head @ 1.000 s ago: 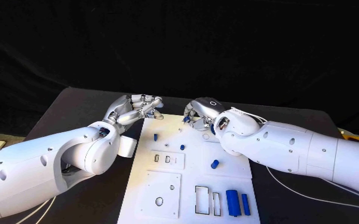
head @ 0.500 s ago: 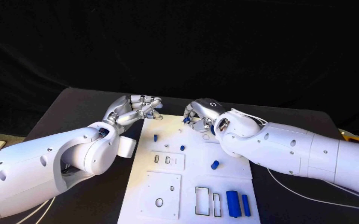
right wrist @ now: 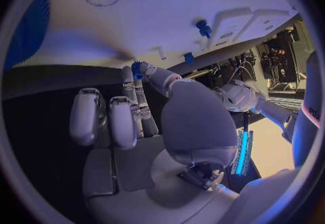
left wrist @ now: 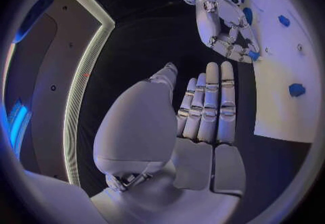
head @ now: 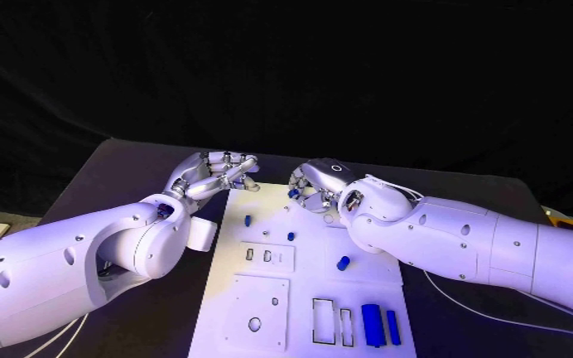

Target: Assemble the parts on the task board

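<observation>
White task board lying in the middle of a black surface, long side running away from the robot. Right hand at the board's far end, thumb and a finger pinching a small blue part just over the white plate. Left hand over the black surface just beside the board's far left corner, fingers straight and side by side in its own wrist view, holding nothing. Hands near each other, not touching. Other blue parts spread over the board: two small ones in the far half, a short cylinder near the middle, two longer cylinders lying side by side at the near right corner, beside two rectangular cut-outs.
</observation>
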Robot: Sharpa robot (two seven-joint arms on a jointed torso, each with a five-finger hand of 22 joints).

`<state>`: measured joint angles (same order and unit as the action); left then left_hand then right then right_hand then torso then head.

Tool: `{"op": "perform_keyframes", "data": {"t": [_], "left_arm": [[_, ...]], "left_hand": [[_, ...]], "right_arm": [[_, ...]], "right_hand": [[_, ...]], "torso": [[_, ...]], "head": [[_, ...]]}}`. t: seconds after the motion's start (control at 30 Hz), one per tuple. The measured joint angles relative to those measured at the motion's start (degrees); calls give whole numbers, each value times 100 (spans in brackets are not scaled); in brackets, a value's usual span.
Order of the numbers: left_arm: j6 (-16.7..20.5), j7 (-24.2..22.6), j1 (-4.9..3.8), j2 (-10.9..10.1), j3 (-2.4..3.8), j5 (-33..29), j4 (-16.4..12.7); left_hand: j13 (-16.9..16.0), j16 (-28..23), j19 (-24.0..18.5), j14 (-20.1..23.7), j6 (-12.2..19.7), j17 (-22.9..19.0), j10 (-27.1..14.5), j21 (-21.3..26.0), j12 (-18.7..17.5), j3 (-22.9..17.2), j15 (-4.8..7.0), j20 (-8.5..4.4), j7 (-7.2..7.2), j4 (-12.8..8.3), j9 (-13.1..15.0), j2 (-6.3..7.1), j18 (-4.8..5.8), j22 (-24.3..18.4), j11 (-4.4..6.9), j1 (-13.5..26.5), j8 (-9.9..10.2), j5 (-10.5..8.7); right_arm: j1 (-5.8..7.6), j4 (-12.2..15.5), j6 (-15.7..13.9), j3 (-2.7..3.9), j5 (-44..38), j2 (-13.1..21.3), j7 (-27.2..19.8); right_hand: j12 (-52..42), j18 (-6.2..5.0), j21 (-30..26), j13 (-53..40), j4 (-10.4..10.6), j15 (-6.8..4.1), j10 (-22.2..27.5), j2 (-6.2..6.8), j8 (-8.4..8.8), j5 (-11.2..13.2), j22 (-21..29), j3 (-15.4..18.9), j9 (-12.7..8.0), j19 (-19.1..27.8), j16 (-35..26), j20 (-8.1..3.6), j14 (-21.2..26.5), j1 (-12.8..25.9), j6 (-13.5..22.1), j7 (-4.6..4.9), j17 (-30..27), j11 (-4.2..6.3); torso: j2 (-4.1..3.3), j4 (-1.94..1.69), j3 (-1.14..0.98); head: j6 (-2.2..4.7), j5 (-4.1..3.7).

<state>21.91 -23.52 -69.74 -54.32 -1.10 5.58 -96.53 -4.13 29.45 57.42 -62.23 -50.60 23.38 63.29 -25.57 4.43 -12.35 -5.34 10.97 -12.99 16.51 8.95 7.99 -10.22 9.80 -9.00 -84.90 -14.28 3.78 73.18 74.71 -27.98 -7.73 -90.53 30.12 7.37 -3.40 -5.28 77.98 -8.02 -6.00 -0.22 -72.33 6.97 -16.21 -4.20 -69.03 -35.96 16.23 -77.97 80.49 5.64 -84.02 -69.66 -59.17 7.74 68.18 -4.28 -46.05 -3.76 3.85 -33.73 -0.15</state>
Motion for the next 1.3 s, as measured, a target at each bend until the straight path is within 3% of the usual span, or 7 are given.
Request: {"op": "perform_keyframes", "data": {"t": [0.33,0.4,0.47,0.7,0.93,1.13,1.3], "left_arm": [[0,7,-1,4,0,0,7],[0,9,-1,3,0,0,8],[0,11,-2,2,0,-1,8],[0,14,-3,0,0,-1,8],[0,18,-5,-7,0,-1,8],[0,23,-6,-18,0,-1,8],[-1,25,-6,-45,0,-1,11]], "left_hand": [[0,0,0,0,0,0,0,0,0,0,0,0,0,0,0,0,0,-1,0,0,0,0],[0,0,0,0,0,-1,0,0,0,0,0,0,0,0,1,0,0,-1,0,0,0,0],[0,0,0,0,0,-1,0,0,0,0,0,0,0,0,1,0,0,-1,0,0,0,0],[0,0,0,0,21,12,-22,0,0,0,0,0,21,0,1,0,0,-1,-22,0,0,0],[0,0,0,0,21,11,-22,0,0,0,0,0,21,0,1,0,0,-2,-22,0,0,0],[0,23,0,21,21,18,-22,0,0,0,-21,0,21,0,1,0,1,4,-22,0,22,0],[0,23,0,21,21,18,-21,0,0,0,-21,0,21,0,1,0,1,4,-21,0,22,0]], "right_arm": [[-1,-17,14,-3,-15,-20,10],[-3,-24,26,-4,-19,-29,13],[-5,-33,57,-8,-25,-43,17],[-22,-56,231,-24,-49,-66,46],[-12,-31,332,-17,-76,-22,70],[-16,210,327,-21,-86,246,84],[23,653,214,20,-38,756,67]], "right_hand": [[-47,0,0,-24,41,0,75,52,-25,0,-5,-9,5,0,20,0,0,52,56,30,2,-12],[-43,0,0,-28,63,0,158,92,-16,6,7,-12,211,26,20,26,0,92,117,74,4,-34],[-23,0,-33,-12,127,70,375,172,81,33,81,3,325,86,20,86,-1,172,281,154,-42,-105],[-22,0,-253,56,206,192,914,414,417,32,382,175,244,290,-50,225,-6,218,759,309,-324,-258],[-21,0,-256,51,206,196,963,414,438,32,412,175,244,290,-52,225,-10,218,801,292,-376,-265],[-22,0,-256,28,214,196,963,438,438,20,390,214,253,290,-72,225,-10,193,801,291,-383,-265],[-113,-1,-242,-53,249,196,727,437,438,-124,268,250,295,275,-57,227,-10,194,720,294,-324,-237]], "torso": [[-4,-4,6],[-4,-4,6],[-5,-3,5],[-6,-3,12],[-6,-1,8],[-5,6,4],[5,20,-3]], "head": [[8,23],[10,23],[12,26],[12,28],[12,25],[7,13],[27,-15]]}}
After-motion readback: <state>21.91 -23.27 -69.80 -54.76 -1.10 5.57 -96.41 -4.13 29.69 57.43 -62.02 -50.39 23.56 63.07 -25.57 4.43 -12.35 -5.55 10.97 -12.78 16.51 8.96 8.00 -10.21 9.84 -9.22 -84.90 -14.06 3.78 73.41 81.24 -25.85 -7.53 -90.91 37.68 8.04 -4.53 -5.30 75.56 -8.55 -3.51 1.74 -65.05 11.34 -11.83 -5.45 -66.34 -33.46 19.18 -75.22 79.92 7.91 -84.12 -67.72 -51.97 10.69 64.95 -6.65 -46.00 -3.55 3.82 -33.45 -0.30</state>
